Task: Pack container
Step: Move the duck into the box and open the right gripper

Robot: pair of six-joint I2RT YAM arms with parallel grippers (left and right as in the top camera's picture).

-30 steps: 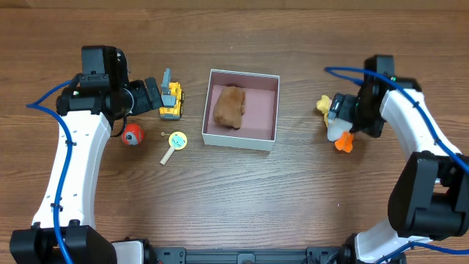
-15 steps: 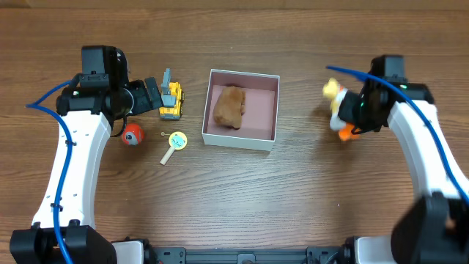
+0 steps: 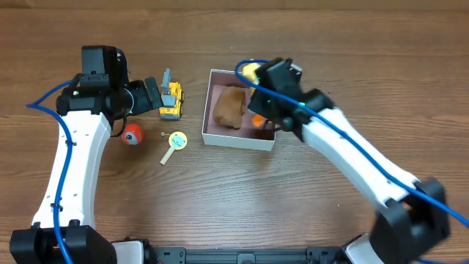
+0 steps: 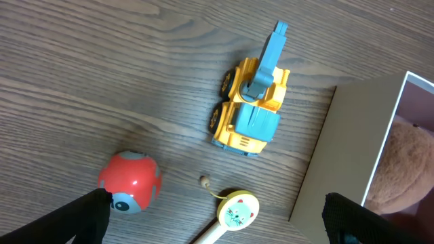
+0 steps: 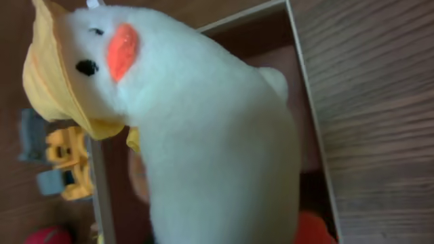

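The container (image 3: 238, 139), a white square box with a pink inside, sits mid-table with a brown plush (image 3: 229, 106) lying in its left half. My right gripper (image 3: 267, 101) hangs over the box's right half, shut on a white plush duck (image 5: 203, 135) with a yellow hat (image 3: 251, 71) and orange feet (image 3: 259, 119). The duck fills the right wrist view and hides the fingers; the container's rim (image 5: 308, 102) shows behind it. Left of the box, my left gripper (image 3: 154, 95) stands open over the table with nothing between its fingers (image 4: 85, 217).
A yellow toy excavator (image 3: 171, 99) with a blue arm (image 4: 252, 108) lies just left of the container. A red ball (image 3: 132, 135) and a yellow cat-face rattle on a stick (image 3: 176, 141) lie in front of it. The ball (image 4: 130, 181) and rattle (image 4: 237, 210) show under the left gripper.
My right gripper shut on the duck at the table's right side, then swung left with it to above the container. The left arm has not moved.
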